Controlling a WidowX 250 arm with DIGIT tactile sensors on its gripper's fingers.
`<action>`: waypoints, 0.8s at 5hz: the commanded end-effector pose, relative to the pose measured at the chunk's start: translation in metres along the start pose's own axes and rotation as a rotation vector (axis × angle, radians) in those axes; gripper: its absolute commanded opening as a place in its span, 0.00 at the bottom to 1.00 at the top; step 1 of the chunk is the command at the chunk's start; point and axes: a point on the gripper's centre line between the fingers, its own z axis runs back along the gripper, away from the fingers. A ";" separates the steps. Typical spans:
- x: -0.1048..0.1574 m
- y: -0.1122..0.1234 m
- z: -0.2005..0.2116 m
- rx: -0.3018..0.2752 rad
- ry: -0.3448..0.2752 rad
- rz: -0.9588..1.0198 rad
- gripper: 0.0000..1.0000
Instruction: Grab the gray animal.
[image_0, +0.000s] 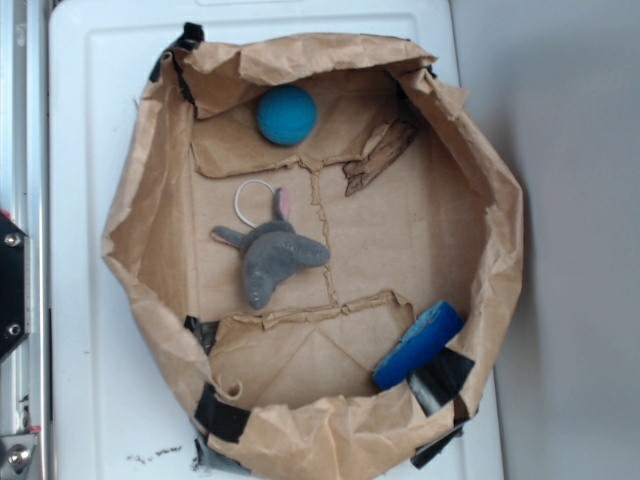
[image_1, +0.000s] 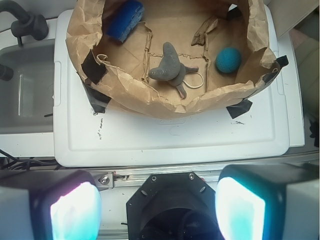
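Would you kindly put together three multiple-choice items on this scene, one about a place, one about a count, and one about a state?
1. Where does the gray animal lie?
A. Near the middle of the paper tray's floor
B. On the white surface outside the tray
C. On top of the blue block

2. How many loose things lie inside the paper tray?
A. One
B. Three
C. Five

3. How does the gripper stand?
A. Shut on the toy
B. Open, holding nothing, well short of the tray
C. Shut on the ball

Answers:
1. A, since the exterior view shows it on the brown floor, apart from the walls.
2. B, since only the gray animal, the teal ball and the blue block are there.
3. B, since the wrist view shows both fingers wide apart with nothing between them.
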 end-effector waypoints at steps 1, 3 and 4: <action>0.000 0.000 0.000 0.000 0.000 0.000 1.00; 0.095 -0.013 -0.031 0.012 -0.027 0.024 1.00; 0.114 -0.015 -0.048 0.038 -0.040 -0.023 1.00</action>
